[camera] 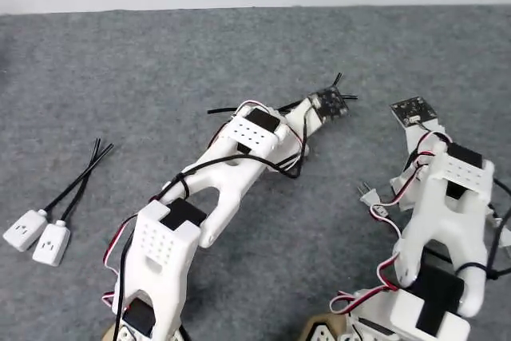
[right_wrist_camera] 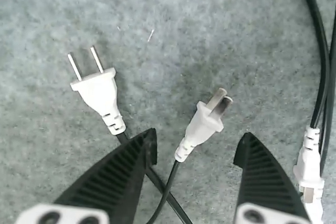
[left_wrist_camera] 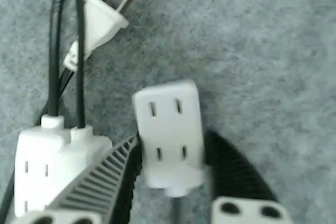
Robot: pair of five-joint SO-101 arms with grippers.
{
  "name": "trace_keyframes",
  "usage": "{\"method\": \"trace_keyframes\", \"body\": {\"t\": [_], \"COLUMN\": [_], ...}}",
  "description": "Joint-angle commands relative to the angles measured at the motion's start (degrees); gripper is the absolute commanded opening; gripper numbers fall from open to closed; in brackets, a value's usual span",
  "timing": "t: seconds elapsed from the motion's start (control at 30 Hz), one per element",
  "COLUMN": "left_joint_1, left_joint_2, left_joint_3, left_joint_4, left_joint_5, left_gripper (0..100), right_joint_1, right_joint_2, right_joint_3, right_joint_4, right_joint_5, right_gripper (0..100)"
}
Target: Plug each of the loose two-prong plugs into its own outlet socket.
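The left claw (left_wrist_camera: 170,145) is clamped across an outlet socket (left_wrist_camera: 168,119) at the far middle of the counter (camera: 160,61), its slots showing. The right claw (right_wrist_camera: 198,139) hangs with jaws apart over a plug (right_wrist_camera: 206,121) lying between them on the right side, not yet gripped. I would close on the plug's white body, well behind the prongs, then keep them level and line them up with one slot pair before pushing — slowly.

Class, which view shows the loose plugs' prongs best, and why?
The right wrist view: two plugs lie close under the open right tool, prongs distinct. The left wrist view shows one plug beyond the socket gripped by the left tool; the high view, one tiny plug beside an arm.
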Motion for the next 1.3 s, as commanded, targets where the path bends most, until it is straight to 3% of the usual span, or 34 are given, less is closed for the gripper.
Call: {"method": "trace_keyframes", "body": {"t": [0.0, 0.43, 0.63, 0.83, 1.03, 1.27], "left_joint_1": [2.5, 3.4, -0.6, -15.7, -35.8, -54.0], "left_joint_2": [-1.0, -22.7, -35.8, -45.1, -47.6, -47.5], "left_joint_3": [-2.4, -9.4, -9.5, -9.4, -5.7, 10.1], "left_joint_4": [4.4, 28.1, 38.4, 41.8, 42.1, 33.4], "left_joint_5": [-4.9, -4.7, -5.0, -5.0, -8.2, -15.4], "left_gripper": [1, 1, 1, 1, 1, 1], "right_joint_1": [0.6, 0.7, 0.8, 2.2, 1.9, 1.8], "right_joint_2": [-1.5, -1.2, -0.9, 0.0, 8.0, 16.5], "right_joint_3": [-3.4, -3.4, -2.8, -0.4, -0.6, -3.8], "right_joint_4": [0.0, 0.0, -1.4, -6.3, -11.1, -13.6], "right_joint_5": [0.4, 0.5, 0.5, 0.6, 1.9, 4.3], "right_gripper": [24.7, 24.7, 24.7, 24.7, 24.7, 24.3]}}
